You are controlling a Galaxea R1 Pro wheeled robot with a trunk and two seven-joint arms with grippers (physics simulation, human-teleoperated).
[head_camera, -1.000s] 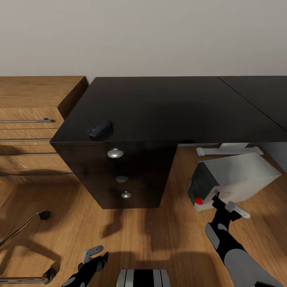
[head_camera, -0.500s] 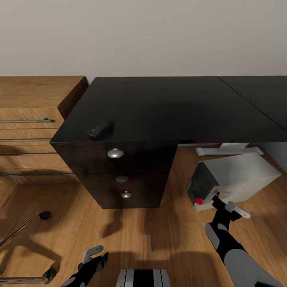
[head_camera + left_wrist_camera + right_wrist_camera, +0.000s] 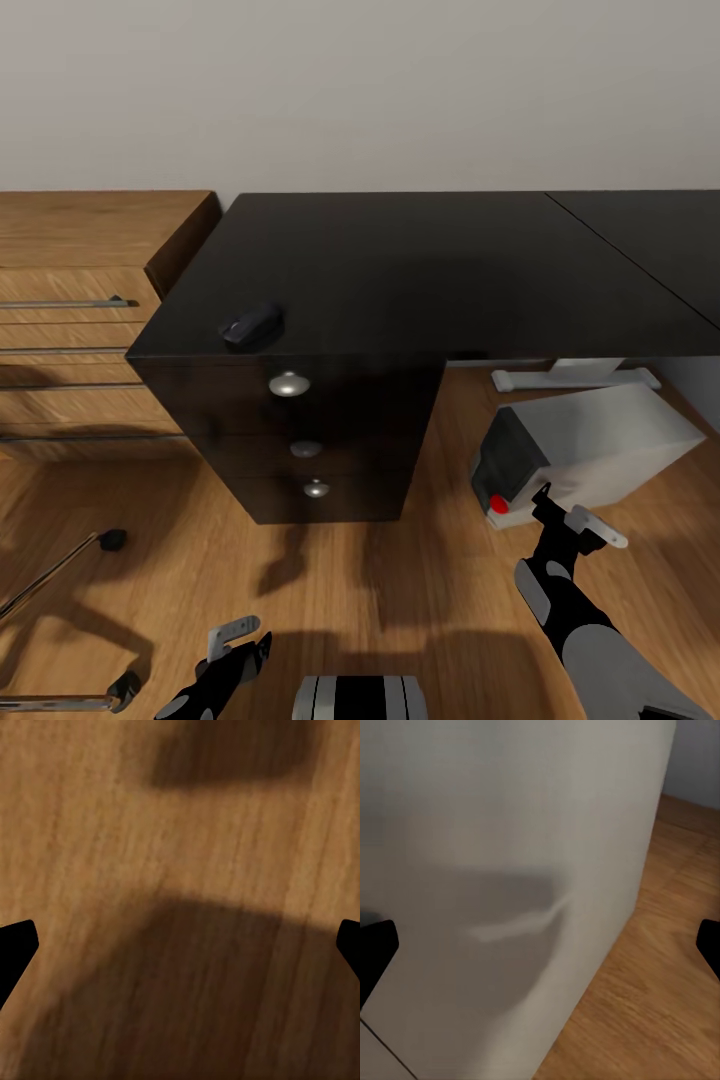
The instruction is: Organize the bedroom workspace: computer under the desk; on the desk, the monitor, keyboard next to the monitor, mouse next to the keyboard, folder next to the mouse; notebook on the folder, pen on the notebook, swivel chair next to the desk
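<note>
The small black mouse (image 3: 251,326) lies at the front left edge of the black desk (image 3: 420,270). The light grey computer (image 3: 590,440) stands askew on the floor beside the drawer unit, partly under the desktop, its dark front and red dot facing me. My right gripper (image 3: 570,515) hovers open just in front of the computer, whose grey side (image 3: 510,870) fills the space ahead of the gripper (image 3: 540,945). My left gripper (image 3: 245,640) hangs open low over the wooden floor (image 3: 180,832). A chrome leg of the swivel chair (image 3: 60,570) shows at lower left. Monitor, keyboard, folder, notebook and pen are out of view.
A light wooden drawer chest (image 3: 70,300) stands against the desk's left side. The black three-drawer unit (image 3: 300,440) has round metal knobs. A white desk foot (image 3: 575,379) lies behind the computer. Open wooden floor stretches between my arms.
The mouse looks unmoved at the desk's edge. Both arms and the camera have stayed still.
</note>
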